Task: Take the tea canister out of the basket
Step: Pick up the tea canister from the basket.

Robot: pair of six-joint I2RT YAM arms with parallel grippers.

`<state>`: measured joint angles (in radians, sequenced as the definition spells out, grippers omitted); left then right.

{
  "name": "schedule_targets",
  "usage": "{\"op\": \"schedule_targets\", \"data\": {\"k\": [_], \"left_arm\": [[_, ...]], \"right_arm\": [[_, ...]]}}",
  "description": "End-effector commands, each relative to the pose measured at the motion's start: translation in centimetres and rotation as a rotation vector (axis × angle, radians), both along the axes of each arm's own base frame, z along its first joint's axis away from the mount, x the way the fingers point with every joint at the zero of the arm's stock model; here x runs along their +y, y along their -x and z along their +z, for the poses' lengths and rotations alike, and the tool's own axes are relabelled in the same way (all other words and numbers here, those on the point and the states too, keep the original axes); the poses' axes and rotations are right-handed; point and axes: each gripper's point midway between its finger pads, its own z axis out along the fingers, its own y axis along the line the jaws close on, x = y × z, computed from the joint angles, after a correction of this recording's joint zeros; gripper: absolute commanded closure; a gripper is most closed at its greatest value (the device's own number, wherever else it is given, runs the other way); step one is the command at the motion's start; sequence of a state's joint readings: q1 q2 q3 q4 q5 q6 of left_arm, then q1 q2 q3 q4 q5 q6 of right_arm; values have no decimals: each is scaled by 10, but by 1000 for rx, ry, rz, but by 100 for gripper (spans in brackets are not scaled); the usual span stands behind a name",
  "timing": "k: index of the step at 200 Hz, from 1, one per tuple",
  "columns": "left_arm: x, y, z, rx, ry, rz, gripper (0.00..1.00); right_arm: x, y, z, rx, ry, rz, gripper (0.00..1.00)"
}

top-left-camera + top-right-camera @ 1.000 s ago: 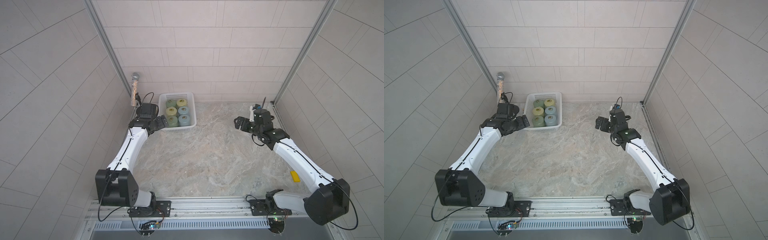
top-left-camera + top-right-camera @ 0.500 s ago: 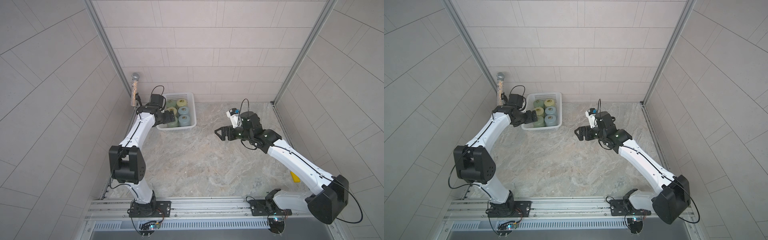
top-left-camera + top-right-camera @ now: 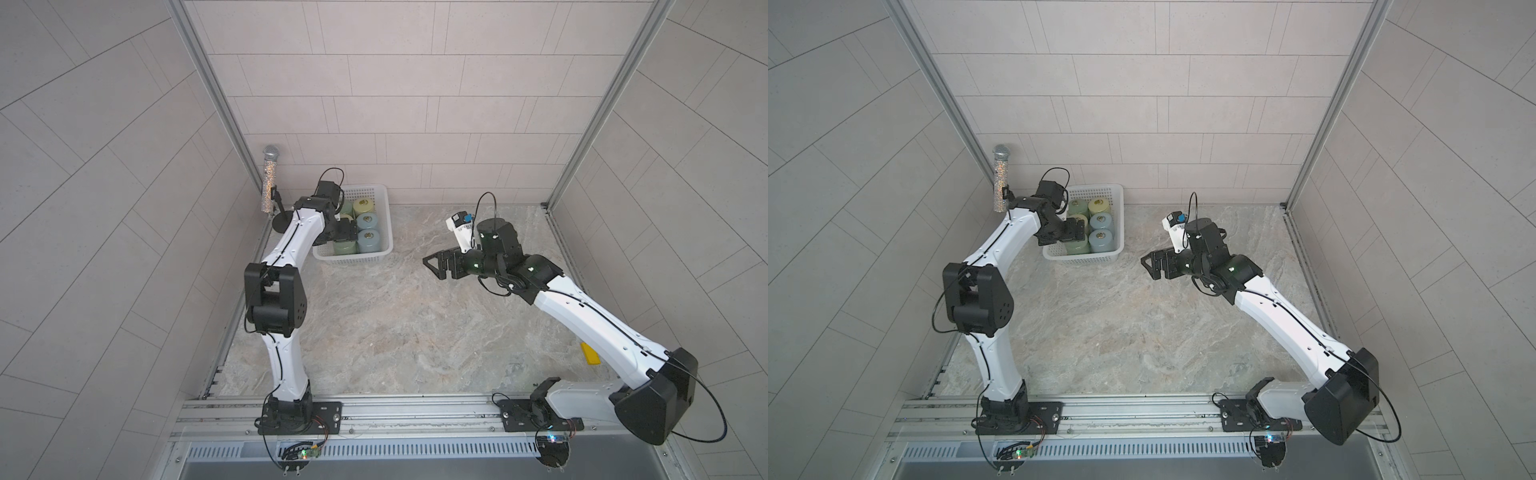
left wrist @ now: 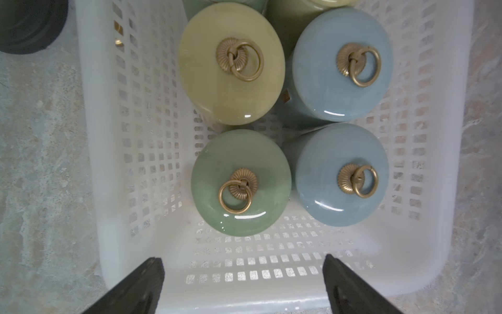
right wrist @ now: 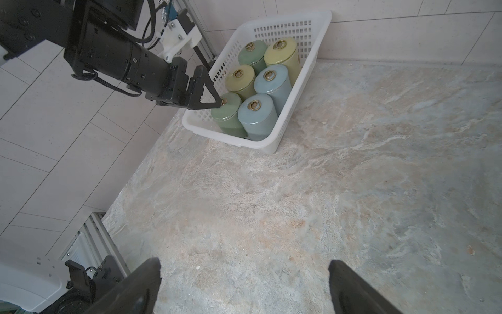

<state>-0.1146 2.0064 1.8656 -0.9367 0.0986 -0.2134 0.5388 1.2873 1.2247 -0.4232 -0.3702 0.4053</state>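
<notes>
The white perforated basket (image 3: 387,216) (image 3: 1122,216) stands at the back left of the stone floor, holding several upright tea canisters with brass ring lids: green (image 4: 240,182) (image 5: 226,111), yellow (image 4: 231,62) and blue (image 4: 342,174). My left gripper (image 3: 347,230) (image 3: 1073,230) (image 4: 243,266) (image 5: 212,89) hovers open above the basket's near left end, just short of the green canister and touching nothing. My right gripper (image 3: 432,264) (image 3: 1148,264) (image 5: 244,267) is open over bare floor to the basket's right.
A glittery microphone (image 3: 269,178) on a black stand rises beside the basket, against the left wall. A small yellow object (image 3: 590,353) lies by the right wall. Tiled walls close in three sides; a metal rail (image 3: 395,411) runs along the front.
My left arm has lifted and swung its gripper from beside the basket to above its near end. The right gripper has moved from the back right corner toward the middle.
</notes>
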Motion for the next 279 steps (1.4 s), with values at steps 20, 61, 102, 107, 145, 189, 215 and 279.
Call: {"op": "schedule_targets", "data": {"k": [20,61,102,107,145,189,215,279], "left_arm": [[6,3,-17,77,-78,-55,2],[7,-3,-31,98,-123,-76,3],[4,-11,-38,77,-123,-80,2],[4,-13,-38,70,-124,-80,2],[-3,-19,-45,56,-110,-93,1],[-1,-23,-56,63,-120,-89,0],[-3,-27,-61,54,-118,-87,0],[1,-36,-73,41,-149,-80,0]], "right_arm": [[2,2,1,-2,13,13,0],[3,0,-3,7,17,12,0],[4,-1,-6,16,23,13,0],[4,-1,-7,19,23,13,0],[4,-3,-11,24,34,9,0],[5,-5,-13,28,38,9,0],[5,-6,-15,33,42,9,0],[5,-6,-17,40,46,8,0]]}}
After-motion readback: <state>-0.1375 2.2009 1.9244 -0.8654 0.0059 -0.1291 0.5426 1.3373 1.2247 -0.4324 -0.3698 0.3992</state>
